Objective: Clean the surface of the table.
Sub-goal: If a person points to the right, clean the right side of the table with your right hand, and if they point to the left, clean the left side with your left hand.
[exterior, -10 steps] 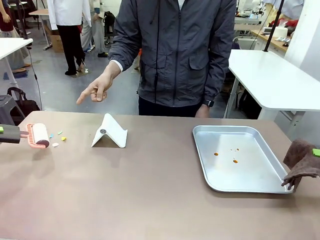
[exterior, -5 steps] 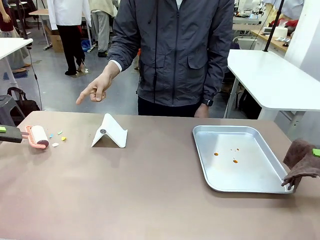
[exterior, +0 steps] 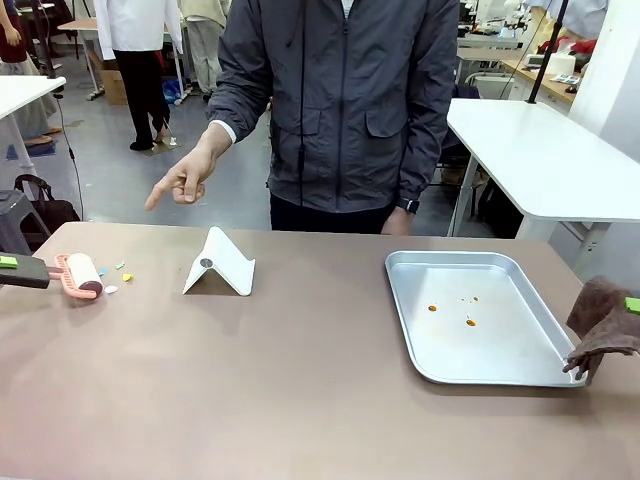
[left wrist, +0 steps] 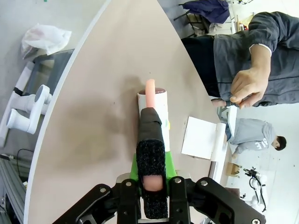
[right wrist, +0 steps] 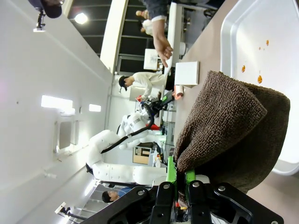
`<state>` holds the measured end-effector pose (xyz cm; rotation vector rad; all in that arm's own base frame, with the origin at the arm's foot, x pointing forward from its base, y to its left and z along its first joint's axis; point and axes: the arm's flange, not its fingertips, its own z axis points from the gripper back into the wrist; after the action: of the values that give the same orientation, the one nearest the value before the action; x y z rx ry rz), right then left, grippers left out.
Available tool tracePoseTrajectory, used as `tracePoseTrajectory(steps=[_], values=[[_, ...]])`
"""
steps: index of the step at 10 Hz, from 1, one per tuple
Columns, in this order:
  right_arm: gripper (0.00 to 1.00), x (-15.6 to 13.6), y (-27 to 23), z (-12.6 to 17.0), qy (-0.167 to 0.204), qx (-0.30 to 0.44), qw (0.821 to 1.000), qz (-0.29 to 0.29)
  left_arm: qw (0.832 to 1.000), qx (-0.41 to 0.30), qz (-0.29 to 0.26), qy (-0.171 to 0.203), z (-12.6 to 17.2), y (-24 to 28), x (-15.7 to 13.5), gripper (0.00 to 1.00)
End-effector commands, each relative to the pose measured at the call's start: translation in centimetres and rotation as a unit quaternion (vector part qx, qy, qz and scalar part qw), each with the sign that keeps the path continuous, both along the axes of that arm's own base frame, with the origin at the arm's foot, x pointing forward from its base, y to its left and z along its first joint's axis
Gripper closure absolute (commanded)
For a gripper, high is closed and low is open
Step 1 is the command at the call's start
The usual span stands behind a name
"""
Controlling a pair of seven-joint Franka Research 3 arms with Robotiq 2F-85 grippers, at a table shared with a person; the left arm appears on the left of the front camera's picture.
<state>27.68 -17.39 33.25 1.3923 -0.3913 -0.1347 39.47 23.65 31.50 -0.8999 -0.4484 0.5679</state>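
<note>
A wide stretch of the smooth brownish-taupe table (exterior: 300,390) lies bare on the robot's side. At its near right edge the right gripper (right wrist: 182,175) is clenched on a dark brown terry cloth (exterior: 603,325), which hangs just beside the rim of a shiny rectangular metal tray (exterior: 490,345) flecked with a few small orange spots.

Farther back, at the left edge, the left gripper (exterior: 32,270) is clamped on the pink handle of a white-rolled lint roller (exterior: 84,273). The handle points toward the table's middle, and the roll sits across its end with its long axis running roughly near to far. Whether the roll touches the top or hovers just over it cannot be told.

Just beside the roll, on the side away from the gripper, lie a few small coloured paper scraps (exterior: 118,275). They face the roll's broad side, so a straight push along the handle's line, away from the left arm's side, looks likely to carry it over them. The left arm is far nearer to them than the right.

Beyond the scraps stands a white folded card stand (exterior: 220,263), close enough that a long stroke might nudge it. Past the far edge, the person's hand (exterior: 185,178) points a finger down toward the scraps' end of the table.
</note>
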Motion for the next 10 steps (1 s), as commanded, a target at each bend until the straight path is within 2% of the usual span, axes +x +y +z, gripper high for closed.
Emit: tracePoseTrajectory(steps=[1,10], values=[[1.0,-0.1,0.0,0.4,0.01,0.005,1.0,-0.002,1.0,0.006,-0.002,0.022,-1.3,-1.0,1.4,0.78],[1.0,-0.1,0.0,0.4,0.01,0.005,1.0,-0.002,0.999,0.005,-0.028,0.043,-1.4,-5.7,8.5,0.78]])
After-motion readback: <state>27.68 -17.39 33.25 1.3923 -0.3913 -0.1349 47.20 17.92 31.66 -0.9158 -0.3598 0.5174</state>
